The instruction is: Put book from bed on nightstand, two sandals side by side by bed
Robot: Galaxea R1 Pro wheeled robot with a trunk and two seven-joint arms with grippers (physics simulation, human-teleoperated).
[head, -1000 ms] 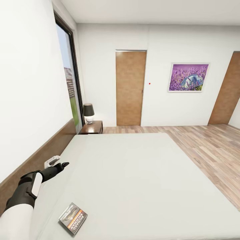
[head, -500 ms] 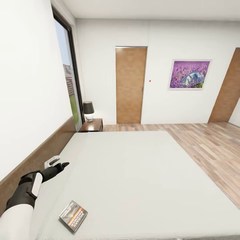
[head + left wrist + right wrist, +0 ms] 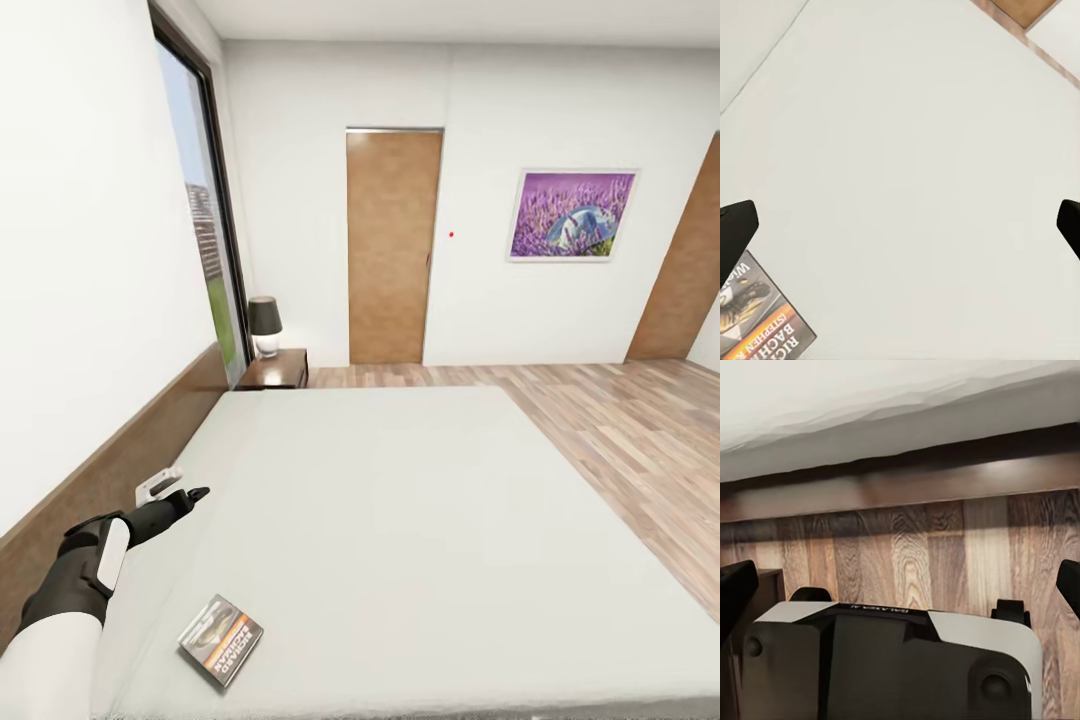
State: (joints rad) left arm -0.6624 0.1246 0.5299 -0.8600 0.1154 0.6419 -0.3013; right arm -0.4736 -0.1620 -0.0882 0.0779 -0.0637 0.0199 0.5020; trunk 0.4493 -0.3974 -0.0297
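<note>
Bed: I see the bed (image 3: 400,520) filling the lower centre of the head view, off-white mattress, dark wooden headboard along the left edge.
On it: the book (image 3: 220,640) lies flat at lower left, near the bed's near edge.
Floor: wood-plank floor (image 3: 620,420) at right.
Nightstand: nightstand (image 3: 275,370) at the bed's far corner, carrying a lamp (image 3: 265,325).

Left arm (image 3: 60,610): white forearm shell, black wrist section bearing a white panel, black fingers (image 3: 190,494). Base (image 3: 889,664): white-and-black housing with small mirrored lettering.
</note>
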